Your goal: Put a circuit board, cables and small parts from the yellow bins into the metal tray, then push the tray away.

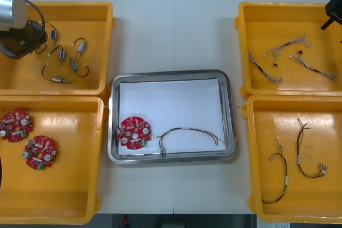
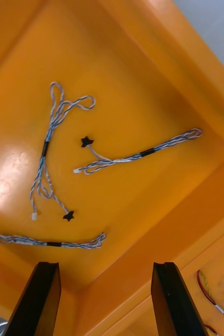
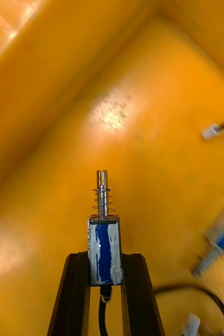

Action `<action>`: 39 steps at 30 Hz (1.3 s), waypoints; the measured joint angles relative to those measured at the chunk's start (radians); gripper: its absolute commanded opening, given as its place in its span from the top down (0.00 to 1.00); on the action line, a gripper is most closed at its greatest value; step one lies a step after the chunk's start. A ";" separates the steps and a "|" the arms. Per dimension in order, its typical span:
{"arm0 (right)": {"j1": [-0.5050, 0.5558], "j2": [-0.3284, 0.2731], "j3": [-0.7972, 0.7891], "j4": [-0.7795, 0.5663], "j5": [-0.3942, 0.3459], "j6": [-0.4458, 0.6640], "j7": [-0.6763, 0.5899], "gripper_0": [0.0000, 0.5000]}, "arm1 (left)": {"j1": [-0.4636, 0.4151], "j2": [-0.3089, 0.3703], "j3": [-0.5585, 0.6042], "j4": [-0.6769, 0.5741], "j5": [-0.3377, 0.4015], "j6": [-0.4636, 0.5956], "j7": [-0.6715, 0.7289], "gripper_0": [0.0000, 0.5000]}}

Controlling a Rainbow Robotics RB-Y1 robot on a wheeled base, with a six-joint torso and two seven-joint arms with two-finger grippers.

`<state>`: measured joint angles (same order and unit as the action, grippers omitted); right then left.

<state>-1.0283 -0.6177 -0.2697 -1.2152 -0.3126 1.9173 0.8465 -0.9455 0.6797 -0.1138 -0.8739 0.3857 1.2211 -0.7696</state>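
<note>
left gripper (image 3: 105,260) sits over the far-left yellow bin (image 1: 96,20), pinching a small metal part (image 3: 105,231) between its black fingers. the part has a blue wrap, and a spring and pin stick out past the fingertips. cannot tell whether it touches the bin floor. another blue-wrapped part (image 3: 223,242) lies off to one side, with a black wire (image 3: 195,291) looping near it. in the front view the left arm (image 1: 18,25) covers that bin's far-left corner, and loose small parts (image 1: 62,54) with dark leads are scattered beside it.

right gripper (image 2: 105,270) is spread wide with nothing between the fingers, above the far-right yellow bin (image 1: 267,25). three twisted blue and white cables (image 2: 48,152) lie apart from one another on that bin's floor.

metal tray (image 1: 231,116) is in the middle of the counter (image 1: 171,36), between the bins, white inside. it holds one round red circuit board (image 1: 133,132) at the near-left corner. a thin cable (image 1: 184,129) curves just beside the board, along the near rim.

near-left bin (image 1: 64,196) holds two more boards (image 1: 16,125), close together but apart. near-right bin (image 1: 320,206) holds red and yellow cables (image 1: 299,158).
</note>
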 measured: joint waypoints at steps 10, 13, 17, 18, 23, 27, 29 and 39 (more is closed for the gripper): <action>-0.106 0.003 -0.032 0.255 0.140 -0.091 -0.196 0.00 | 0.026 0.004 0.084 -0.317 0.009 0.408 -0.320 1.00; -0.131 0.004 -0.051 0.336 0.151 -0.163 -0.256 0.00 | 0.067 0.004 0.084 -0.485 0.045 0.500 -0.319 1.00; -0.160 0.005 -0.063 0.431 0.169 -0.252 -0.370 0.00 | 0.121 0.004 0.084 -0.679 0.116 0.591 -0.319 1.00; -0.164 0.005 -0.064 0.449 0.174 -0.272 -0.389 0.00 | 0.131 0.004 0.083 -0.716 0.131 0.608 -0.318 1.00; -0.172 0.007 -0.068 0.534 0.190 -0.358 -0.432 0.00 | 0.149 -0.003 0.023 -0.875 0.171 0.680 -0.295 1.00; -0.172 0.008 -0.073 0.598 0.197 -0.401 -0.466 0.00 | 0.149 -0.035 -0.052 -0.967 0.176 0.688 -0.194 1.00; -0.172 0.008 -0.080 0.631 0.201 -0.428 -0.477 0.00 | 0.149 -0.061 -0.079 -1.000 0.182 0.689 -0.125 1.00; -0.172 0.011 -0.109 0.758 0.202 -0.540 -0.608 0.00 | 0.149 -0.164 -0.232 -1.071 0.190 0.691 -0.022 1.00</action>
<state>-1.2007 -0.6070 -0.3786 -0.4574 -0.1107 1.3770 0.2385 -0.7965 0.5152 -0.3462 -1.9454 0.5754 1.9117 -0.7912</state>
